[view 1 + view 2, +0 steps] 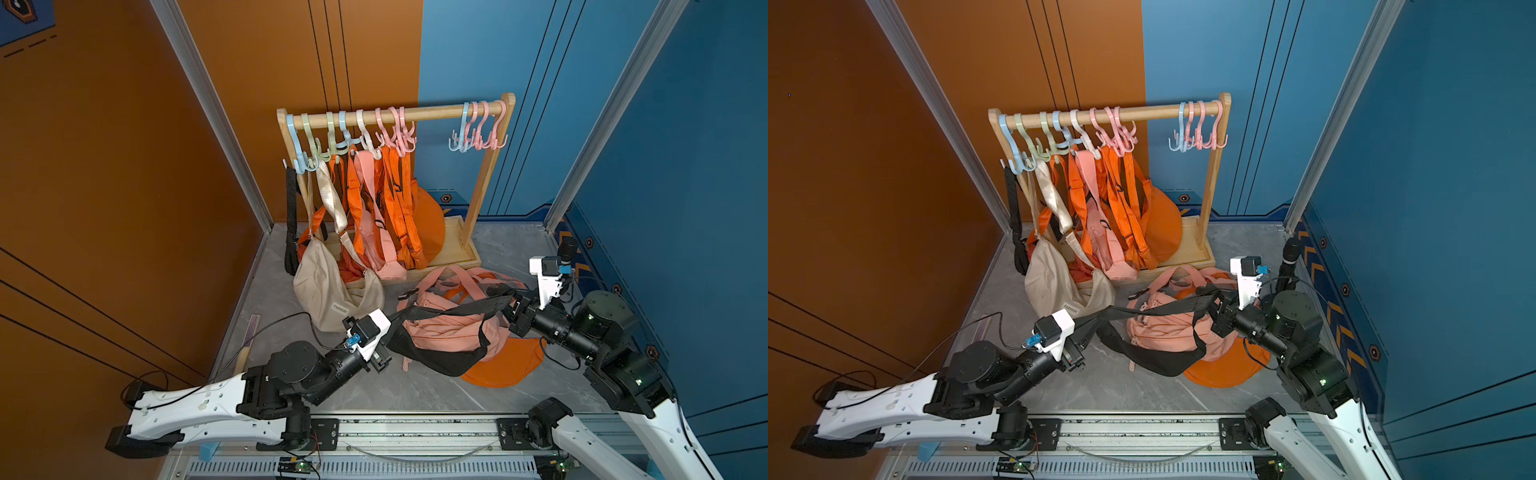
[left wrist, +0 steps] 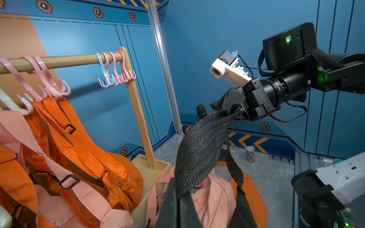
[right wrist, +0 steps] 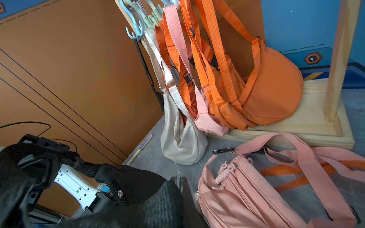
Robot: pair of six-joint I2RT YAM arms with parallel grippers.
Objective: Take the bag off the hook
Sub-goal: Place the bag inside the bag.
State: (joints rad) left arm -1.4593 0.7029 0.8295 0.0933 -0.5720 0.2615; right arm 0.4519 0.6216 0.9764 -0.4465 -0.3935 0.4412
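While taut, coarse-woven black strap (image 2: 199, 150)

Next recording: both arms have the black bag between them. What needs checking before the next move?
1. Left gripper shut on the black strap: ok.
2. Right gripper shut on the same strap: ok.
3. Black bag clear of the hooks: ok.
4. Bare table under the bag for setting it down: not ok. It lies across the pink bag and the orange bag.
5. Black strap free of the pink bag's straps: cannot tell.
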